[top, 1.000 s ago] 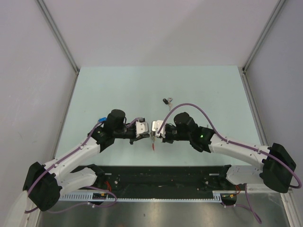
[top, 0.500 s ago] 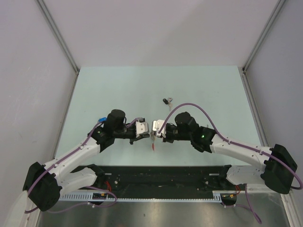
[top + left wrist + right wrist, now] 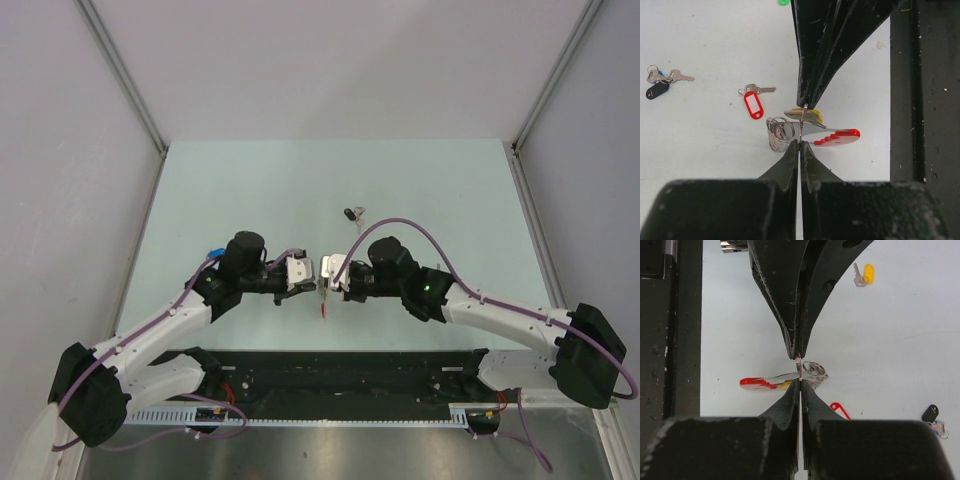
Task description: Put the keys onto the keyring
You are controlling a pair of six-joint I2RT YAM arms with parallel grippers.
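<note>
Left wrist view, nearest: left gripper (image 3: 799,146), both dark fingers pressed together with no gap, nipping a thin wire loop of the keyring (image 3: 842,135).
Keyring position: off the table, hung between the two sets of tips; red band and pale part seen almost edge-on, with a small coil of wire rings just to its left.
Opposite: right gripper (image 3: 804,104), pointing down from the top edge, tip to tip with the left; fingers likewise closed tight, with the yellow-tagged key (image 3: 813,116) right at the tips.
Fine detail: too thin to tell which strand sits in which pinch.
Table (image 3: 700,50) beyond: red-tagged key (image 3: 753,103) lying flat, near the bundle on its left; black-tagged key (image 3: 657,88) well apart at the far left, a bit of blue beside it; green tag (image 3: 784,2) cut by the top edge.
Right wrist view, far side: second yellow key (image 3: 864,274) lying flat, alone, well apart from the pinch.
Top external view: both arms bent inward, meeting over the near middle of the pale green surface, with a red piece dangling under the meeting point.
</note>
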